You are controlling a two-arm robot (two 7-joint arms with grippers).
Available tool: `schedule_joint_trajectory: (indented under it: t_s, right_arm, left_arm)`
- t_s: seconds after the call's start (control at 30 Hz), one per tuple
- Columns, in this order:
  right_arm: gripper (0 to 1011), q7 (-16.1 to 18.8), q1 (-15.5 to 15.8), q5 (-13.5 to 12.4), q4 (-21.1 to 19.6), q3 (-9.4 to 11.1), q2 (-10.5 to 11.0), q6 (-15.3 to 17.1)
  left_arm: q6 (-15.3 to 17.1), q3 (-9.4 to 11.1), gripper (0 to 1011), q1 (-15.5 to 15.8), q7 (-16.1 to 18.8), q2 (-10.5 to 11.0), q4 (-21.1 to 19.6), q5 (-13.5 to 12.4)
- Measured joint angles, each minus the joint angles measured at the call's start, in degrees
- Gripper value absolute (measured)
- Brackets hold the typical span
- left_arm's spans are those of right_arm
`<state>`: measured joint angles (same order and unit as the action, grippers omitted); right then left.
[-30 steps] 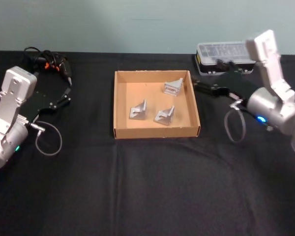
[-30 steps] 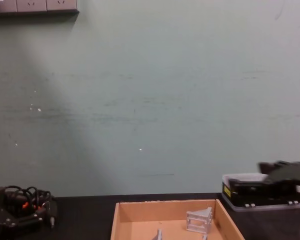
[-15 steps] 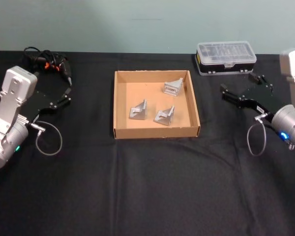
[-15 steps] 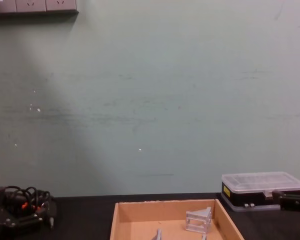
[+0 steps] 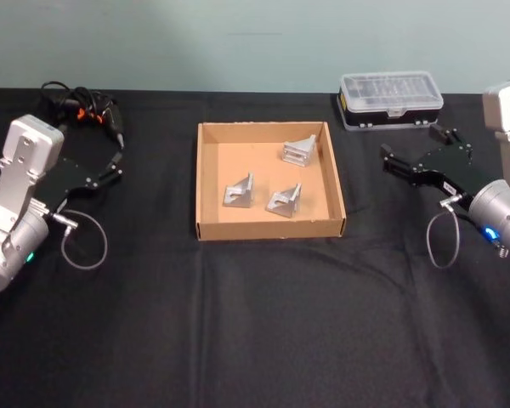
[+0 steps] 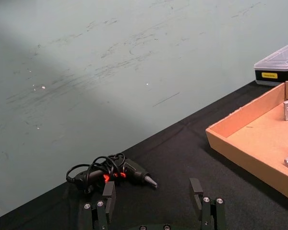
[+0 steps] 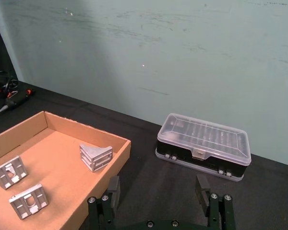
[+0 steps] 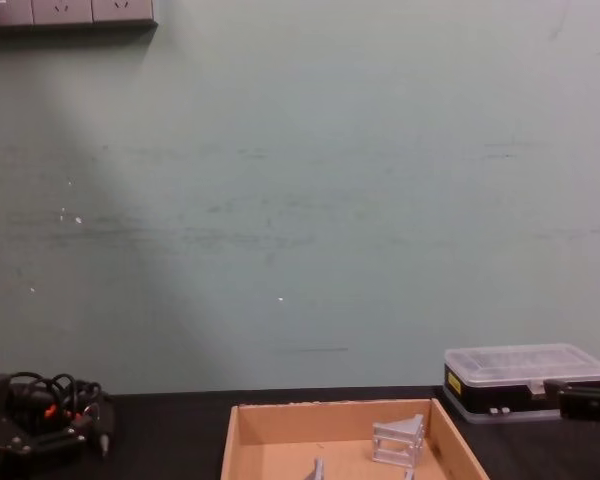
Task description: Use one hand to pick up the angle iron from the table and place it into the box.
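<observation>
Three angle irons point(image 5: 264, 181) in box point(image 5: 206, 183), black case point(image 5: 392, 99) behind right gripper point(image 5: 412, 158), jaws apart, left gripper point(image 5: 113, 163) likewise, apparently empty.

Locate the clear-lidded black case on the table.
In the head view the case sits at the table's far right, behind the right gripper and just beyond the box's far right corner.

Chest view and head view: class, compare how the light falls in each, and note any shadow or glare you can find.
Chest view: the wall is unevenly lit, darker toward the upper left, paler lower left. Head view: the black table stays matte with no glare; the box shows shading inside its left wall, and the angle irons catch the light.
</observation>
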<state>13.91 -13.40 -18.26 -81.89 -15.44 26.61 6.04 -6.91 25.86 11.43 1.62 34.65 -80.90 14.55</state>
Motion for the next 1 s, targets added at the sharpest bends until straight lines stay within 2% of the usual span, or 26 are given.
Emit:
schedule_joint_trajectory:
  t_s: [1.0]
  right_arm:
    - [1000, -0.01, -0.06, 0.04, 0.01, -0.06, 0.07, -0.09]
  left_arm:
    - [0.00, 0.00, 1000, 0.00, 0.00, 0.00, 0.00, 0.00]
